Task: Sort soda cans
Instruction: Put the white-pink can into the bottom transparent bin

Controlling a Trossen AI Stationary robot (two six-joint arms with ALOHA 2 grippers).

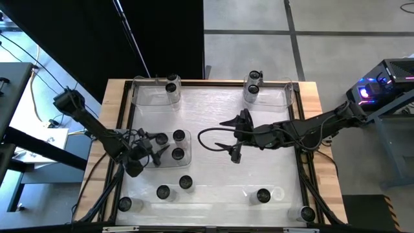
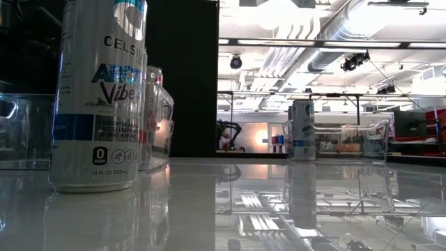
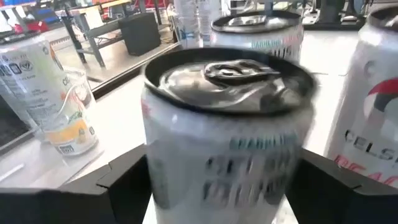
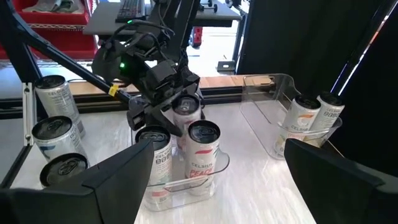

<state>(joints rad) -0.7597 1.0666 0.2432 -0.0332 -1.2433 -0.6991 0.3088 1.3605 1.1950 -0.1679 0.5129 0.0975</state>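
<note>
At left centre of the high view, the left end effector (image 1: 157,150), fingers apart around a soda can (image 3: 227,134) in the tray (image 1: 187,157), could topple it when withdrawing.

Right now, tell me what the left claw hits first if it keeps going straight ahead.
The left claw stands open around a soda can in the clear tray; that can comes first, likely touching already.

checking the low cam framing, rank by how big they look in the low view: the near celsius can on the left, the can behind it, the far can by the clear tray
1. Near Celsius can: largest, but only through nearness to the camera.
2. Can behind it, partly hidden.
3. Far can beside the clear tray: smallest.
</note>
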